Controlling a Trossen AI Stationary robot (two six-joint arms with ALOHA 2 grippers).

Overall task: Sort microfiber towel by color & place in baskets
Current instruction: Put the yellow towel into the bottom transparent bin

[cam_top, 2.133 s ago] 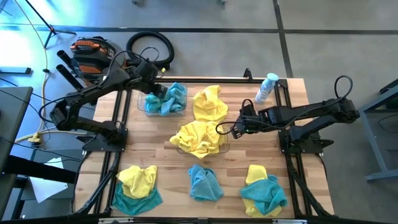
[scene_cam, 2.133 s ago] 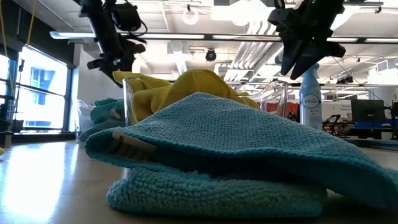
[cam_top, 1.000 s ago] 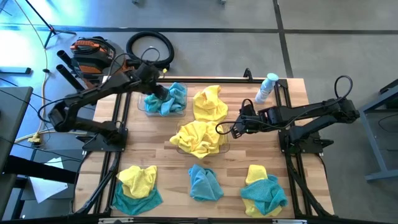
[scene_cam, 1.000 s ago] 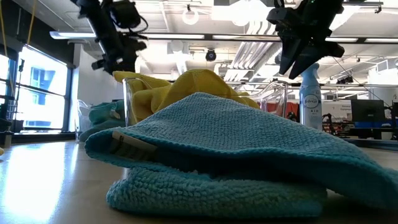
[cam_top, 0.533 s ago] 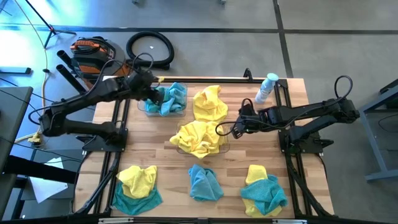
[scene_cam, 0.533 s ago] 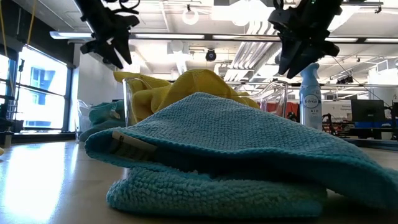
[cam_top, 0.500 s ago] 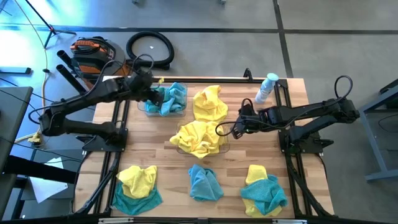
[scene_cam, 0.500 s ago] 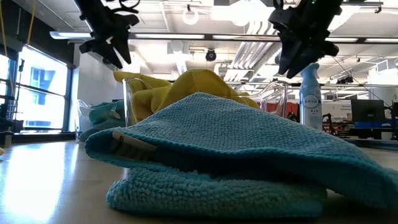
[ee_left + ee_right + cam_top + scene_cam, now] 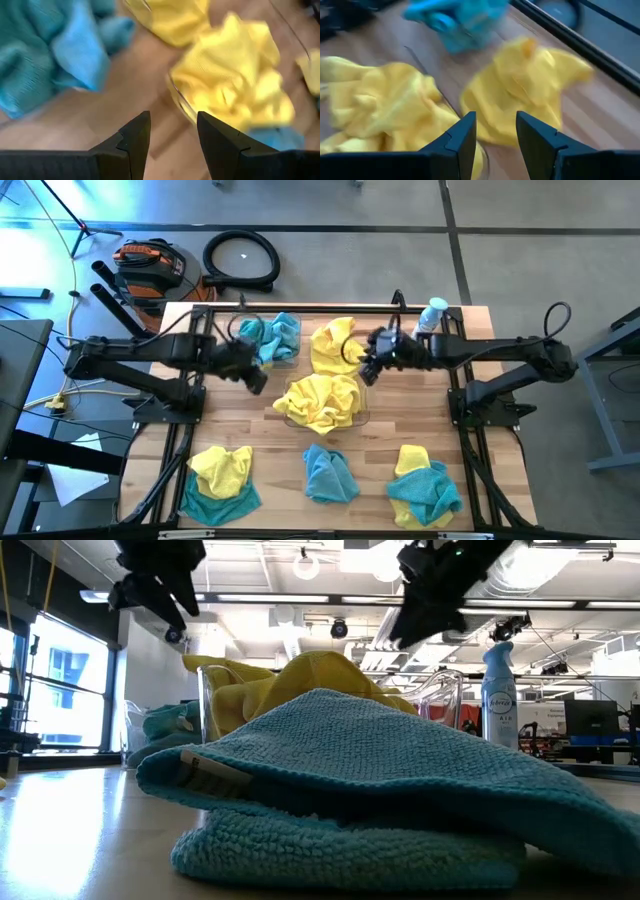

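Towels lay sorted in part: teal ones (image 9: 272,337) in the far-left basket (image 9: 228,348), yellow ones (image 9: 320,401) heaped in the middle basket (image 9: 362,416). Only my overhead view showed three mixed heaps (image 9: 328,474) along the near edge. My left gripper (image 9: 250,378) hovered over bare wood and my right gripper over the yellow heap's right edge, fingers (image 9: 136,137) parted and empty.

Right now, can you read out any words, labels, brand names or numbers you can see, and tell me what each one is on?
None can be read.
Spray bottle: a label shows in the low view, too small to read.
Nearest teal towel: a sewn-in tag bears faint marks, too blurred to read.
Orange and black device on the floor: no legible text.
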